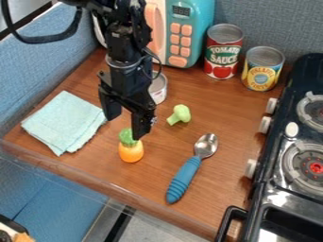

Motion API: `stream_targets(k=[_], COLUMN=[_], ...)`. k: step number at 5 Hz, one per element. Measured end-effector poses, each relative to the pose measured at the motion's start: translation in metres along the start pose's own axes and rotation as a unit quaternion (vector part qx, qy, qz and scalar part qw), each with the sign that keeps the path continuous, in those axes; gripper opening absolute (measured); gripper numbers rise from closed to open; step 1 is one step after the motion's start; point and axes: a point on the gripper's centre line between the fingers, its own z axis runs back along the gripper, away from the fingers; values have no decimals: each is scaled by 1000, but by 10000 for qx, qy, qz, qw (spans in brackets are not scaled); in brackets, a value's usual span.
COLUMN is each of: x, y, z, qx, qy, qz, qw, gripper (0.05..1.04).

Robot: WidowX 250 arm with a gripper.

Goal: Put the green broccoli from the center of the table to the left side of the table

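The black gripper (125, 126) hangs left of the table's middle with its fingers apart, and nothing shows held between them. Its right fingertip is beside the green top of an orange toy. To the right of the gripper, the light green broccoli (182, 113) lies on the brown wooden table (157, 172), its stem pointing down and left. A visible gap separates it from the gripper.
The orange toy (131, 151) stands by the gripper, with a folded cloth (65, 122) to its left and a blue-handled spoon (183, 179) to its right. Cans (223, 54) and a toy microwave (191, 30) line the back. A stove (287, 184) borders the right.
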Motion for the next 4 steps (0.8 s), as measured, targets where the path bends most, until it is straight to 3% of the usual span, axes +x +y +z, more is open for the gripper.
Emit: stream_targets(k=[1, 4], x=[-2, 68], y=[-2, -14], z=[-9, -30], qx=[-89, -160], qy=[147, -41], qz=[34, -56], qw=[9998, 9998], gripper=[1001, 1001])
